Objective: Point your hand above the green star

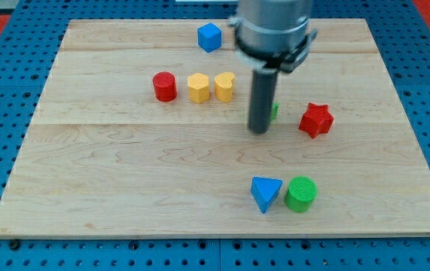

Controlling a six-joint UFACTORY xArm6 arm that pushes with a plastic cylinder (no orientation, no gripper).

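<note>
The green star (274, 112) is almost wholly hidden behind my rod; only a green sliver shows at the rod's right edge. My tip (259, 131) rests on the board just at the view's lower left of that sliver, touching or nearly touching the star. A red star (315, 120) lies to the view's right of it.
A red cylinder (165, 86), a yellow hexagon (198, 87) and a yellow heart (224, 86) stand in a row to the view's left. A blue cube (209, 37) is near the top. A blue triangle (266, 193) and a green cylinder (301, 194) lie near the bottom.
</note>
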